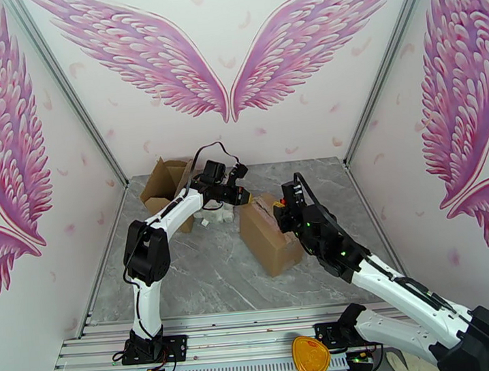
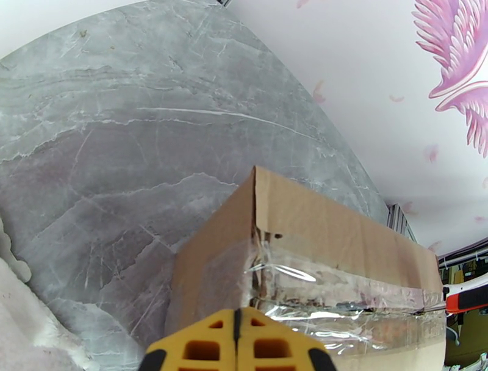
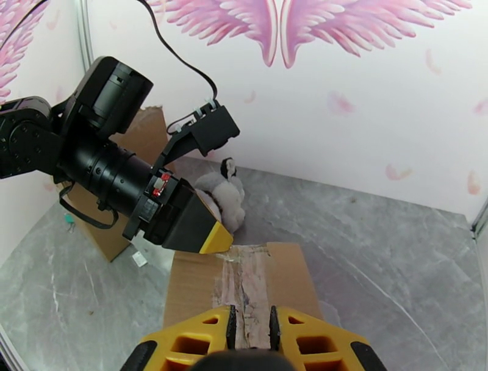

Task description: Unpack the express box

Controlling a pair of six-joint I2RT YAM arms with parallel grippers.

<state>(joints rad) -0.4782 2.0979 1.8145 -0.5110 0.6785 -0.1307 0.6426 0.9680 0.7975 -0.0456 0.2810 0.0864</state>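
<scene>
The express box (image 1: pixel 270 238) stands mid-tabletop, taped seam up. The seam's long axis runs straight from one arm to the other. The left gripper (image 3: pixel 222 241) – shut, empty – touches its far end. The right gripper (image 3: pixel 252 317) straddles the near end, jaws narrowly parted; whether they pinch tape I cannot tell.

Cameras: one high fixed view, two close wrist views.
The top camera looks down and forward from behind the arm bases (image 1: pixel 153 348) over the whole table (image 1: pixel 205 282). The left wrist camera looks from very near past the left gripper (image 2: pixel 236 329) along the taped top of the cardboard box (image 2: pixel 341 238), seemingly toward the far right corner. The right wrist camera faces the back wall (image 3: pixel 366 91) (from the box's other end), sharing that taped seam.
</scene>
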